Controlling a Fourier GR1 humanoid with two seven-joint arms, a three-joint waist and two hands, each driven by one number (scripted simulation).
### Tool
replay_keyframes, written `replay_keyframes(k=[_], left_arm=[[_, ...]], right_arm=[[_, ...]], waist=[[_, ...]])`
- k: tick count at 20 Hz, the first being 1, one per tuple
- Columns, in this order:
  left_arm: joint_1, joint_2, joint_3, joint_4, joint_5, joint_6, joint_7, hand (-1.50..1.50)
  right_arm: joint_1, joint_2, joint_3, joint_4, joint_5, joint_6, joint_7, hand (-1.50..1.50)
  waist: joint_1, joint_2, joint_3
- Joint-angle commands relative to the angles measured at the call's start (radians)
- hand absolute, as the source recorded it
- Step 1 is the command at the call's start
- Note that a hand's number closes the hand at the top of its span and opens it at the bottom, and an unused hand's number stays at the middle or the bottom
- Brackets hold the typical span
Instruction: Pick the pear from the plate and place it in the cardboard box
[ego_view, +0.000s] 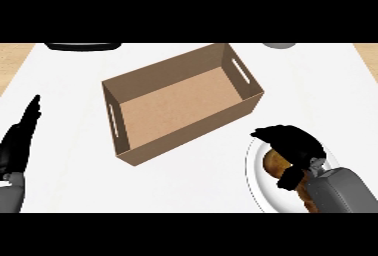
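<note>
The pear (276, 163) sits on the white plate (255, 165) at the lower right of the counter, so the task is at its grasping step. The right hand (294, 145) arches over the fruit, fingers stretched out above it and thumb beneath, hiding most of it. The cardboard box (181, 102) stands near the plate, up and to its left, open with nothing inside. The left hand (21, 137) rests at the left edge, fingers straight. Lifting, carrying and releasing into the box remain.
</note>
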Motion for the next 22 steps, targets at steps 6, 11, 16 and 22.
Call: replay_keyframes(k=[6, 11, 16, 22], left_arm=[[0.053, -0.007, 0.019, -0.057, 0.001, -0.035, -0.004, 0.00], [-0.035, -0.019, 0.016, 0.050, -0.033, -0.019, -0.024, 0.00], [0.055, -0.013, 0.047, -0.007, -0.010, -0.008, -0.033, 0.00], [0.080, -0.041, 0.010, -0.056, -0.038, -0.002, 0.000, 0.00]], right_arm=[[-0.011, 0.037, 0.010, 0.125, 0.158, -0.328, -0.090, 1.50], [-0.063, 0.012, -0.030, 0.112, 0.201, -0.420, -0.126, 1.50], [0.131, 0.194, -0.169, -0.034, 0.135, -0.432, 0.243, 1.50], [0.269, 0.227, -0.143, -0.405, 0.248, -0.412, 0.483, 1.50]], waist=[[0.003, 0.001, 0.001], [-0.008, 0.002, 0.001], [-0.043, -0.010, 0.000], [-0.029, -0.009, 0.000]])
